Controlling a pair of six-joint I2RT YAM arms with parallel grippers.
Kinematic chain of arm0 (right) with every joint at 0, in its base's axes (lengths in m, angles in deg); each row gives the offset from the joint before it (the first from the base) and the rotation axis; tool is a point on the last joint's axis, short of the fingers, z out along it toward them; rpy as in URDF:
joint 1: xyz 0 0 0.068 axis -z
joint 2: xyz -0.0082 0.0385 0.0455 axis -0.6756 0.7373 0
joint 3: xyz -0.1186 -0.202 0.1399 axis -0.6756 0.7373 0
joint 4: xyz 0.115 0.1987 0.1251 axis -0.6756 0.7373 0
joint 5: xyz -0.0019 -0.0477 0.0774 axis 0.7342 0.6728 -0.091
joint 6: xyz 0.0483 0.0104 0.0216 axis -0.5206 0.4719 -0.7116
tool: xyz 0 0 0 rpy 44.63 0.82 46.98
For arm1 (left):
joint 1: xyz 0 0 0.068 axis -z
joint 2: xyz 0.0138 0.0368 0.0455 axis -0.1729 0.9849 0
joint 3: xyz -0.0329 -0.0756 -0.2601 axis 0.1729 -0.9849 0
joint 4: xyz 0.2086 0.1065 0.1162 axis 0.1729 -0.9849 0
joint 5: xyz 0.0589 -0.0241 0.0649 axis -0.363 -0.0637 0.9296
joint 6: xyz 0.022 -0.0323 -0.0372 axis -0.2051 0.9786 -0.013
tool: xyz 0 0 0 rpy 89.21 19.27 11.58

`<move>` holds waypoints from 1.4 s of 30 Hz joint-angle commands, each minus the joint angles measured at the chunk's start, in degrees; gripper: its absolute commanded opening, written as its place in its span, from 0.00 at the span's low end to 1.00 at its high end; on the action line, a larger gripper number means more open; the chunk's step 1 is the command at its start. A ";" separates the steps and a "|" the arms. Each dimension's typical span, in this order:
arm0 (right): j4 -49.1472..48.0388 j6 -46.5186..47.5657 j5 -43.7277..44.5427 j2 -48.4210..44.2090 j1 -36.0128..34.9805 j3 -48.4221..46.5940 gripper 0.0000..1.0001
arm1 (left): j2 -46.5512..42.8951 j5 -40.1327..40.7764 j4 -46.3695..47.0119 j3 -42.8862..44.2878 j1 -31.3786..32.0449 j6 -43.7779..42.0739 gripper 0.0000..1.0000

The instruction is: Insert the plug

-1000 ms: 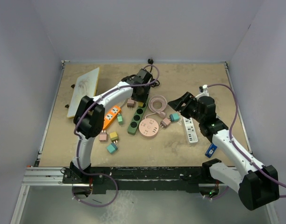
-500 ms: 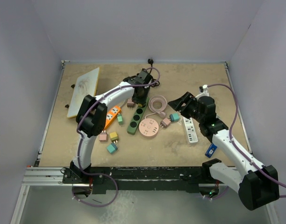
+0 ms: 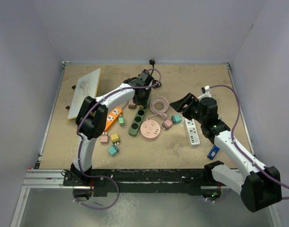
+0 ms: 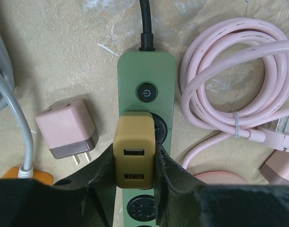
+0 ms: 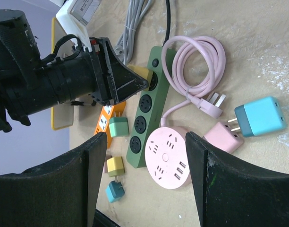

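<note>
My left gripper (image 4: 134,168) is shut on a mustard-yellow USB plug (image 4: 134,156). It holds the plug over the first socket of the green power strip (image 4: 147,75), just below the strip's round switch. From above, the left gripper (image 3: 141,97) is at the strip's far end (image 3: 137,124). Whether the prongs are in the socket is hidden under the plug. My right gripper (image 5: 142,184) is open and empty, hovering above the table; from above it (image 3: 181,105) is right of the pink round power hub (image 3: 151,128).
A coiled pink cable (image 4: 239,75) lies right of the strip, a pink adapter (image 4: 66,127) left of it. An orange strip (image 3: 111,118), several small adapters (image 3: 114,144), a white strip (image 3: 192,132), a blue item (image 3: 213,152) and a wooden board (image 3: 85,92) lie around.
The left gripper has moved down toward the green strip with the yellow plug. The right arm has not moved.
</note>
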 commanded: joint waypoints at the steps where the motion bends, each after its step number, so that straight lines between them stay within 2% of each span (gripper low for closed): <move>1: -2.68 0.24 0.03 0.82 0.19 0.11 0.70 | 13.79 3.13 -3.54 -7.43 -1.91 -2.47 0.00; 8: -2.54 -0.22 -0.21 1.23 0.19 -0.11 0.69 | 17.10 2.47 -4.82 -5.54 -2.00 -3.39 0.00; 14: -0.53 -0.09 1.04 0.26 0.18 -0.51 0.70 | 13.41 -0.92 -5.50 -3.69 -2.17 -3.48 0.00; 19: 1.25 0.57 1.46 -0.02 0.18 -1.47 0.70 | 6.06 -1.42 -7.45 4.27 -2.25 -3.09 0.23; 21: 1.60 0.52 1.35 -0.19 0.18 -1.49 0.69 | 3.46 -1.70 -8.14 8.74 -2.26 -3.17 0.29; 23: 1.81 0.31 1.30 -0.38 0.18 -1.48 0.69 | 0.68 -2.23 -8.37 11.98 -2.26 -3.07 0.40; 27: 2.24 0.14 1.09 -0.77 0.18 -1.72 0.69 | -4.77 -1.62 -8.56 14.68 -2.26 -2.54 0.52; 32: 3.89 1.56 3.00 -0.88 0.18 -2.54 0.70 | -14.65 -3.23 -3.33 6.35 -2.26 -1.36 0.58; 39: 10.19 10.61 8.46 3.66 0.24 -5.68 0.70 | -37.72 -2.71 19.09 -21.34 -2.20 5.43 0.57; 42: 14.10 13.93 10.37 7.24 0.26 -7.94 0.70 | -46.02 -2.31 24.69 -30.91 -2.18 7.27 0.57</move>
